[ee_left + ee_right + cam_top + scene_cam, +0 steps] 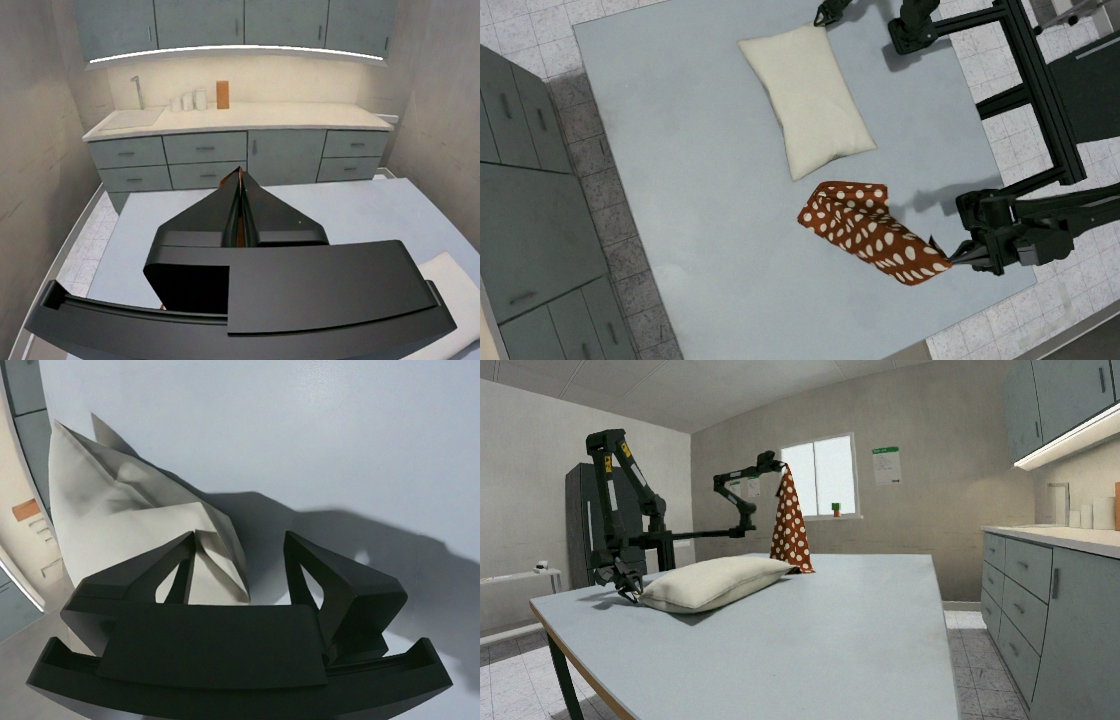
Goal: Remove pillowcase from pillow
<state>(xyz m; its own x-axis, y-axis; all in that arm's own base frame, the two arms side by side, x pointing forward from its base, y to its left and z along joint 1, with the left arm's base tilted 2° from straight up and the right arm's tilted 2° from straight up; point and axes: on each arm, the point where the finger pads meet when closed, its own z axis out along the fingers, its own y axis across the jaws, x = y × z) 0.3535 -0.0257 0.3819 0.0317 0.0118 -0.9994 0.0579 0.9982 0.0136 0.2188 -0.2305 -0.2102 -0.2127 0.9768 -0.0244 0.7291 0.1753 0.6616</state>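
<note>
Left end effector [951,261] [783,464] [240,170]: pinching pillowcase [880,235] [791,525]
Pillowcase: hanging below it
Right end effector [817,24] [636,599] [239,539]: spread
Pillow [812,100] [720,582] [116,534]: at its fingertips

Bare tabletop strip between pillow [812,97] [715,582] [116,546] and pillowcase [875,232] [791,530].

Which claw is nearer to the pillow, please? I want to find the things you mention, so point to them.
The right claw [818,23] [634,598] [239,539]: it is open at a pillow [810,100] [715,580] [116,546] corner. The left claw [951,261] [783,465] [240,181] is farther, high up, holding the pillowcase [875,235] [791,525].

A white light strip [1065,437] [236,47] shines brightly under the cupboards. In the right wrist view, dark shadows lie on the table [348,437].
</note>
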